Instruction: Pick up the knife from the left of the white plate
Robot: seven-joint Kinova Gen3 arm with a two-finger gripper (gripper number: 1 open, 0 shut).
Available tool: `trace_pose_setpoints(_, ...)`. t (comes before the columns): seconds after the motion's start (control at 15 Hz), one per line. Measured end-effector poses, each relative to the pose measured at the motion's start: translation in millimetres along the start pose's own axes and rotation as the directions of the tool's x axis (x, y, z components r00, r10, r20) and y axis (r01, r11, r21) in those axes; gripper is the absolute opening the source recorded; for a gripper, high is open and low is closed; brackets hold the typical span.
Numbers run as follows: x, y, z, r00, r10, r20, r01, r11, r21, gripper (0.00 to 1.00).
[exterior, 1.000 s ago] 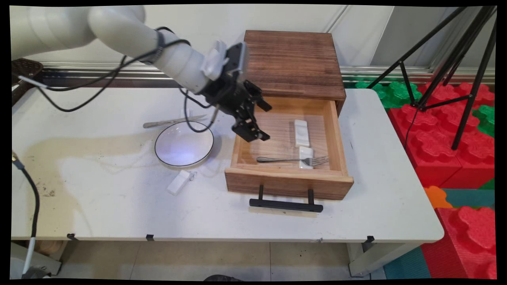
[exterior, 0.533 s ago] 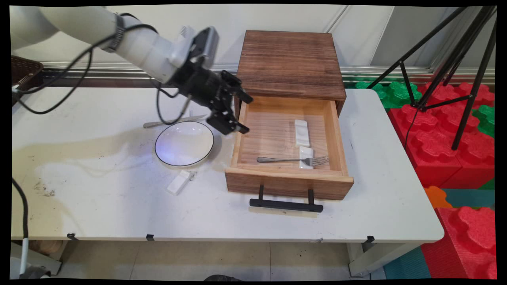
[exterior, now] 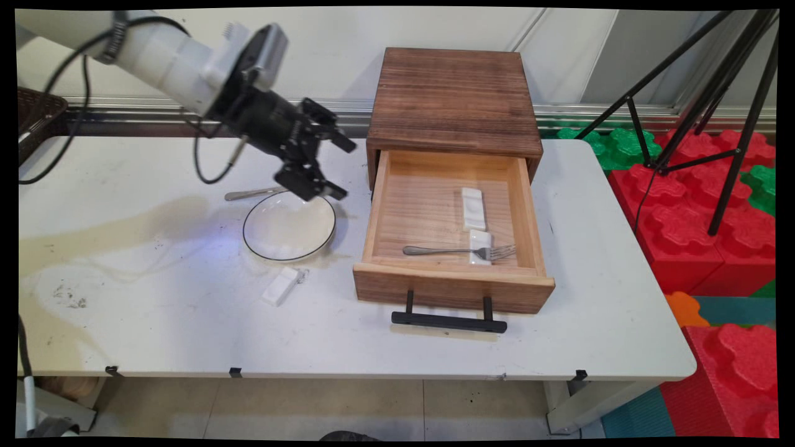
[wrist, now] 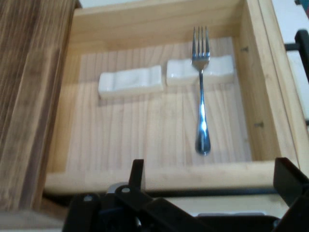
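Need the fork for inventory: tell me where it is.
The fork lies in the open drawer near its front wall, tines resting on the nearer of two white rests.

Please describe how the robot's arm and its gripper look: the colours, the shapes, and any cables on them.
The arm is white, built of smooth rounded tubular links. Thin black cables hang from it in loose loops, and a dark band circles one link. A small pale box with a dark face sits at the wrist. The gripper is black, an angular linkage ending in two short blocky fingers.
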Motion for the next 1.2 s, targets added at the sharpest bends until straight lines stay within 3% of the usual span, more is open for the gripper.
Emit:
trace_pose_setpoints(0.73,-48,-8,-54,0.998,-0.015,0.062,0.014,1.0,0.012,1.0)
trace_pose_setpoints(1.2,-87,-25,-72,0.989,-0.049,0.139,0.039,0.997,0.073,1.0)
